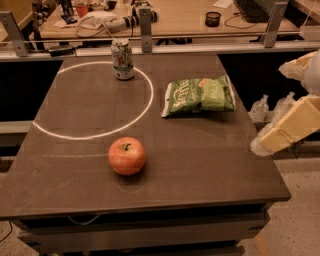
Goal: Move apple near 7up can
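The apple [127, 155], red-orange with a short dark stem, sits on the dark table [210, 165] near its front, left of centre. The 7up can [122, 59] stands upright at the table's back edge, on the white chalk circle [148, 102]. The apple lies just outside that circle, well in front of the can. My gripper [280, 132] shows as cream-coloured parts at the right edge of the view, beyond the table's right side and far from the apple and the can. It holds nothing that I can see.
A green chip bag [199, 95] lies flat on the table's right half, behind and to the right of the apple. A cluttered desk [190, 15] with metal posts stands behind the table. Plastic bottles [260, 107] stand to the right.
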Tool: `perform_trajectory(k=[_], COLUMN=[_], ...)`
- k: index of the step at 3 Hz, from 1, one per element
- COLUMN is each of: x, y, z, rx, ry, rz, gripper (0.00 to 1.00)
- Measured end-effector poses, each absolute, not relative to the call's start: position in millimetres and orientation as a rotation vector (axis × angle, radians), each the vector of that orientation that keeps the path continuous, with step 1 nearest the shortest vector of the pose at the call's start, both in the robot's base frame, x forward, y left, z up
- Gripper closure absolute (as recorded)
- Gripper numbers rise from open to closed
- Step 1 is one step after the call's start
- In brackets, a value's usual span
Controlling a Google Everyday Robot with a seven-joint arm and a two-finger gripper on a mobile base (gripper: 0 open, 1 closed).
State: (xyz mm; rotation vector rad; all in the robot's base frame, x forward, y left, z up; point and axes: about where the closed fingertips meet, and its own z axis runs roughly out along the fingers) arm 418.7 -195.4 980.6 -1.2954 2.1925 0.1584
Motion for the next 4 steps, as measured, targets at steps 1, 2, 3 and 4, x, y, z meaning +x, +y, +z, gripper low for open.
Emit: perform_trajectory(k=[1, 2, 3, 4], x=[416, 419, 424, 426], y=[-167, -129, -100, -76], z=[970, 961, 953, 945], rx=[-1.176, -1.161, -1.205, -1.265], ry=[2.107, 2.000, 1.916, 1.882], rz=[0.287, 0.458, 0.565, 0.560], gripper=[0.00, 0.00, 0.00, 0.00])
